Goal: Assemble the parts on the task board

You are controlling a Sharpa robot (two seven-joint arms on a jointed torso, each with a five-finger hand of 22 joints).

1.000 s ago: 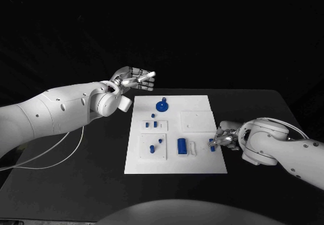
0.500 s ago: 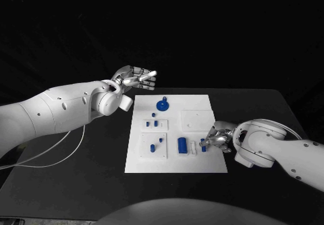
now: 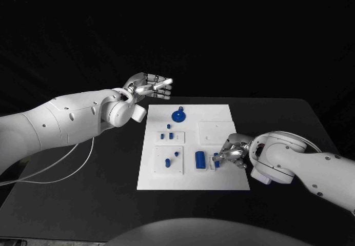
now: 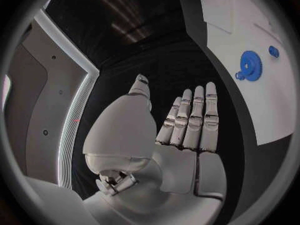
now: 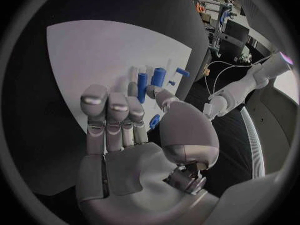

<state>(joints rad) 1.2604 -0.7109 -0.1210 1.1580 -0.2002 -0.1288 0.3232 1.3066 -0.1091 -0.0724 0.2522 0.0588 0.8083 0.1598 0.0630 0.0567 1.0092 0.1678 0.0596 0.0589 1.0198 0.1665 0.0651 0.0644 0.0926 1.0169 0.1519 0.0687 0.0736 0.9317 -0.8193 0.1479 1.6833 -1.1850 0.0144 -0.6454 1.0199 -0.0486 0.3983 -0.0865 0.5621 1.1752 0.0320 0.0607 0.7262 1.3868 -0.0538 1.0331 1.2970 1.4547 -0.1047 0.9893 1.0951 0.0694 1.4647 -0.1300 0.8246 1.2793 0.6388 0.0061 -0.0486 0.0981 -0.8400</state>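
Observation:
The white task board (image 3: 222, 179) lies mid-table. On it are a blue gear (image 3: 178, 115), a blue cylinder (image 3: 199, 159) and several small blue pegs (image 3: 168, 136). My right hand (image 3: 229, 151) is low over the board's right part, just right of the cylinder. It pinches a small blue part (image 3: 217, 156) between thumb and fingers, and the same blue part (image 5: 154, 120) sits by the thumb in the right wrist view. My left hand (image 3: 149, 85) hangs raised beyond the board's far left corner, fingers straight and side by side, holding nothing. The gear (image 4: 251, 65) is in the left wrist view too.
A raised white square plate (image 3: 216, 130) sits on the board's right half, behind my right hand. Another white plate (image 3: 169, 160) with pegs lies on the left half. Black table (image 3: 296, 118) surrounds the board. A white cable (image 3: 74, 164) trails on the left.
My right hand has moved left across the board's right edge toward the blue cylinder, carrying the small blue part. The left hand has stayed where it was.

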